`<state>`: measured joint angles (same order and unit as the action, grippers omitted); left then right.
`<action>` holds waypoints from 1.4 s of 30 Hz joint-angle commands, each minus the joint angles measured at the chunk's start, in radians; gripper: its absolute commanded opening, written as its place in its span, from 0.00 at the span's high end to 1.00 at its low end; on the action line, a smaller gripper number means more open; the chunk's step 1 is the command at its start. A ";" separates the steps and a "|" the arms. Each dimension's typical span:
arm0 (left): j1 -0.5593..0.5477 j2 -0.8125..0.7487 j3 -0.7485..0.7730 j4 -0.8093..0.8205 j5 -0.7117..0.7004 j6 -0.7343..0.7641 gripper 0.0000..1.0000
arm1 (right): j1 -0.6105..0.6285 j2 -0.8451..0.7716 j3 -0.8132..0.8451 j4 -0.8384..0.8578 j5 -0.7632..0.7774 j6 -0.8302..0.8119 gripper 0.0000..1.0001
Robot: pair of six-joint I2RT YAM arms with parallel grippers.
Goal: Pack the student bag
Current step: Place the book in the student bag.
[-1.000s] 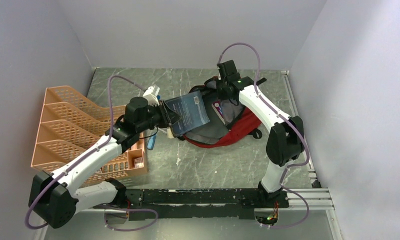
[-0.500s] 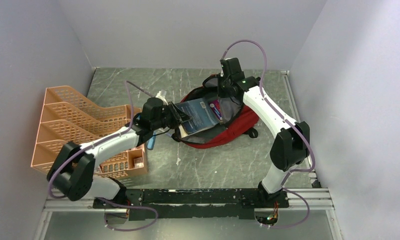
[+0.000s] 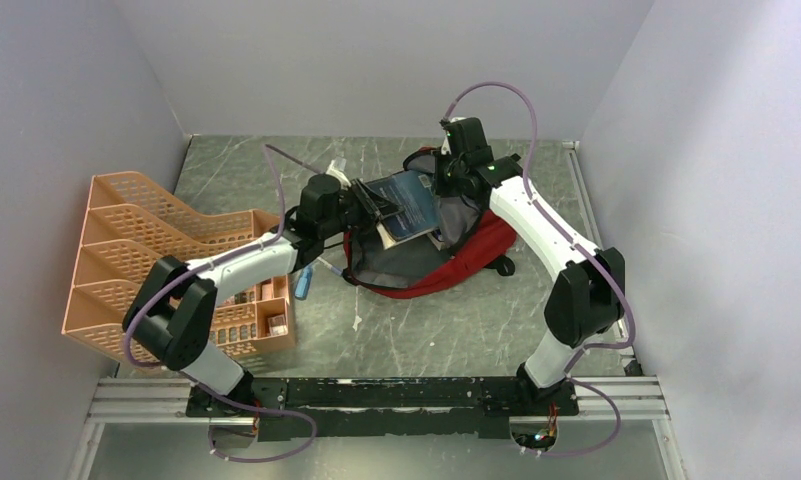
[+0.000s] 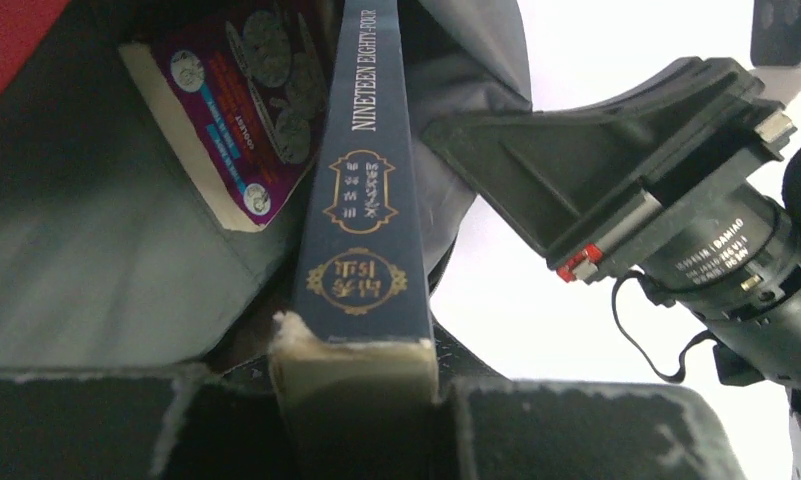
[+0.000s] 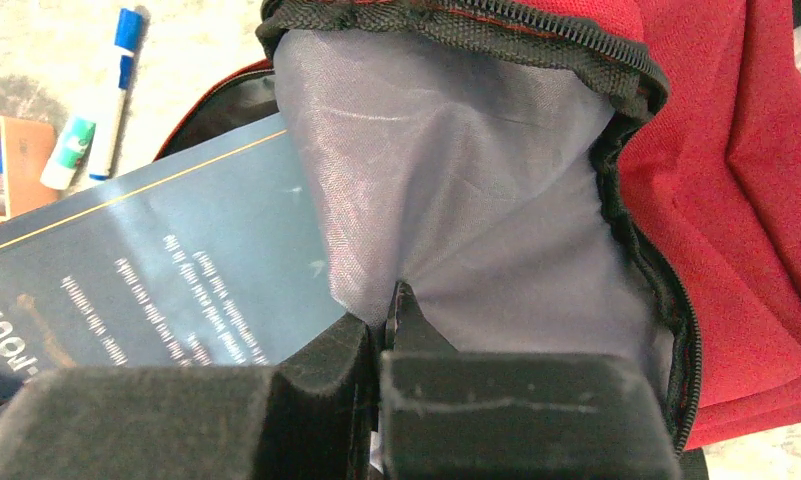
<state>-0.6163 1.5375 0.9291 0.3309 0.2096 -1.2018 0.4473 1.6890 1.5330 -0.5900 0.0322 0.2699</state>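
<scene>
Left gripper (image 4: 356,400) clamps the blue book (image 4: 361,200) partway into the student bag (image 5: 736,200), right gripper (image 5: 381,350) pinches it open, so next I'd guess push deeper.

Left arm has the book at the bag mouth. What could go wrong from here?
1. The left hand grips the blue book only at one end, so it may pivot or slip when pushed.
2. The right hand pinches just the grey lining of the student bag; if it slips, the mouth may collapse.
3. The blue book may jam against the purple book inside.
</scene>
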 commanded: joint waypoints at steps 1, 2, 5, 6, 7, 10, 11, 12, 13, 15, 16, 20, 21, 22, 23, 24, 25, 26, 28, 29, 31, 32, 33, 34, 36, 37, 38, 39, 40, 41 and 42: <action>-0.016 0.042 0.090 0.174 0.049 -0.031 0.95 | 0.011 -0.068 -0.008 0.076 -0.071 0.026 1.00; -0.016 0.057 0.098 0.190 0.055 -0.032 0.95 | 0.012 -0.073 -0.008 0.079 -0.075 0.028 1.00; -0.016 0.114 0.114 0.266 0.077 -0.062 0.95 | 0.011 -0.077 -0.008 0.082 -0.084 0.028 1.00; -0.017 0.136 0.121 0.298 0.086 -0.077 0.95 | 0.011 -0.077 -0.007 0.081 -0.084 0.028 1.00; -0.018 0.158 0.132 0.334 0.096 -0.093 0.95 | 0.012 -0.078 -0.007 0.079 -0.085 0.027 1.00; -0.028 0.231 0.163 0.441 0.103 -0.120 0.95 | 0.011 -0.081 -0.009 0.076 -0.084 0.026 1.00; -0.032 0.256 0.174 0.470 0.097 -0.130 0.95 | 0.011 -0.080 -0.010 0.073 -0.078 0.027 1.00; -0.037 0.281 0.184 0.499 0.095 -0.142 0.95 | 0.011 -0.081 -0.008 0.071 -0.072 0.028 1.00; -0.042 0.309 0.197 0.532 0.092 -0.152 0.95 | 0.011 -0.081 -0.006 0.068 -0.072 0.027 1.00; -0.051 0.361 0.228 0.576 0.083 -0.163 0.95 | 0.011 -0.084 -0.006 0.069 -0.073 0.028 1.00; -0.057 0.387 0.247 0.589 0.081 -0.165 0.95 | 0.012 -0.086 -0.008 0.071 -0.076 0.032 1.00; -0.089 0.472 0.324 0.609 0.050 -0.138 0.95 | 0.014 -0.091 -0.015 0.077 -0.087 0.037 1.00; -0.097 0.493 0.341 0.620 0.040 -0.129 0.95 | 0.013 -0.092 -0.017 0.078 -0.089 0.038 1.00; -0.105 0.526 0.357 0.626 0.030 -0.127 0.95 | 0.013 -0.092 -0.017 0.078 -0.090 0.038 1.00; -0.111 0.555 0.378 0.632 0.026 -0.132 0.95 | 0.014 -0.090 -0.015 0.078 -0.092 0.038 1.00; -0.118 0.585 0.400 0.640 0.025 -0.136 0.95 | 0.016 -0.090 -0.014 0.074 -0.093 0.038 1.00; -0.124 0.611 0.424 0.647 0.024 -0.139 0.95 | 0.017 -0.087 -0.011 0.072 -0.095 0.038 1.00; -0.131 0.639 0.443 0.654 0.018 -0.141 0.95 | 0.018 -0.086 -0.009 0.069 -0.095 0.035 1.00; -0.143 0.679 0.479 0.659 -0.013 -0.139 0.95 | 0.020 -0.089 -0.013 0.070 -0.094 0.036 1.00; -0.148 0.697 0.496 0.652 -0.028 -0.131 0.95 | 0.021 -0.093 -0.016 0.072 -0.095 0.037 1.00; -0.157 0.725 0.525 0.632 -0.057 -0.109 0.95 | 0.024 -0.098 -0.021 0.073 -0.094 0.038 1.00; -0.162 0.736 0.538 0.625 -0.069 -0.096 0.95 | 0.024 -0.100 -0.025 0.074 -0.095 0.038 1.00; -0.166 0.748 0.551 0.613 -0.083 -0.088 0.95 | 0.025 -0.100 -0.028 0.075 -0.096 0.038 1.00; -0.170 0.757 0.562 0.601 -0.094 -0.078 0.95 | 0.026 -0.101 -0.028 0.075 -0.098 0.039 1.00; -0.172 0.772 0.586 0.564 -0.110 -0.060 0.95 | 0.028 -0.101 -0.032 0.073 -0.097 0.037 1.00; -0.174 0.777 0.593 0.543 -0.117 -0.051 0.95 | 0.029 -0.101 -0.033 0.073 -0.096 0.036 1.00; -0.175 0.781 0.598 0.518 -0.127 -0.043 0.95 | 0.030 -0.102 -0.034 0.073 -0.093 0.035 1.00; -0.175 0.781 0.603 0.481 -0.138 -0.035 0.95 | 0.030 -0.104 -0.036 0.073 -0.089 0.033 1.00; -0.175 0.780 0.614 0.428 -0.147 -0.026 0.95 | 0.030 -0.106 -0.038 0.074 -0.086 0.032 1.00; -0.175 0.783 0.632 0.373 -0.149 -0.010 0.95 | 0.030 -0.107 -0.039 0.074 -0.080 0.031 1.00; -0.175 0.781 0.644 0.319 -0.151 0.004 0.92 | 0.030 -0.110 -0.041 0.074 -0.076 0.028 1.00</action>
<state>-0.7773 2.3276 1.4738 0.7094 0.1219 -1.2625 0.4515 1.6402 1.4933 -0.5709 0.0082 0.2813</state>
